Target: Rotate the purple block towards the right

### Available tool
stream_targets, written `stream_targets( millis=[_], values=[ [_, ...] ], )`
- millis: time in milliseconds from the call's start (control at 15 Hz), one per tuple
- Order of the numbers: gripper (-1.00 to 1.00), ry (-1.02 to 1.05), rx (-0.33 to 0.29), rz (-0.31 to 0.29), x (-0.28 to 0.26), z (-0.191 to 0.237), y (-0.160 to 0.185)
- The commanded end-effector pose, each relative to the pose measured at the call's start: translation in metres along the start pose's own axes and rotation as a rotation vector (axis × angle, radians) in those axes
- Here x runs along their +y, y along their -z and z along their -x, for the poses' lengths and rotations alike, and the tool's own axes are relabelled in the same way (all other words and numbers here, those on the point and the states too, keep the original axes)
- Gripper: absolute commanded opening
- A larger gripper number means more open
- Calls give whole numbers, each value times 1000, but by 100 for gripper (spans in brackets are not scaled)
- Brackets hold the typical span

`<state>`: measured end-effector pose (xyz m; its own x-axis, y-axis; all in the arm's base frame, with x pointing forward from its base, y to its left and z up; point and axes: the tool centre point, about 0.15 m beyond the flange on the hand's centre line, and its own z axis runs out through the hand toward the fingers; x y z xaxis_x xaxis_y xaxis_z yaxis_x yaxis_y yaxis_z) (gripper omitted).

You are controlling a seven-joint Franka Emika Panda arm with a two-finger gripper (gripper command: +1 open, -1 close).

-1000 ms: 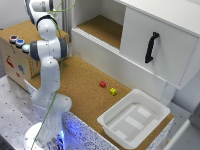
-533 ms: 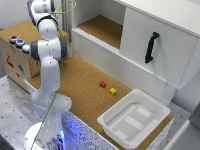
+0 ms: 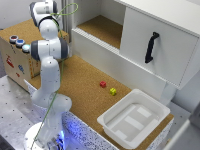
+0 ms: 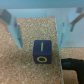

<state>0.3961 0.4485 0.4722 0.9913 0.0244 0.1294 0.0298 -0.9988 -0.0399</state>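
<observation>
The purple block [image 4: 43, 52] shows in the wrist view as a dark cube with yellow marks on its top face, resting on cork. My gripper [image 4: 41, 43] is open above it. Its two pale blue fingers [image 4: 18, 33] stand apart, one on either side of the block, and neither touches it. In the exterior view the arm [image 3: 47, 50] rises at the exterior view's left. The block and the fingers are not visible there.
A red cube [image 3: 103, 84] and a yellow cube [image 3: 113, 91] lie on the cork counter [image 3: 80, 80]. A white tray [image 3: 116, 125] sits at its near right end. A white cabinet with a black handle [image 3: 151, 47] stands behind. A wooden box [image 3: 15, 57] is at the left. A black object [image 4: 74, 64] lies beside the block.
</observation>
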Motion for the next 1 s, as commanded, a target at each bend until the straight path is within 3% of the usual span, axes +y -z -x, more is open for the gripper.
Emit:
stream_targets(
  millis=[0, 333, 600, 800, 933],
  values=[
    [100, 88, 95, -95, 19, 42, 26],
    [100, 250, 88, -72, 21, 61, 60],
    [100, 258, 36, -63, 46, 86, 71],
    [100, 304, 16, -84, 72, 99, 76],
    [100, 350, 28, -135, 91, 105, 70]
  ],
)
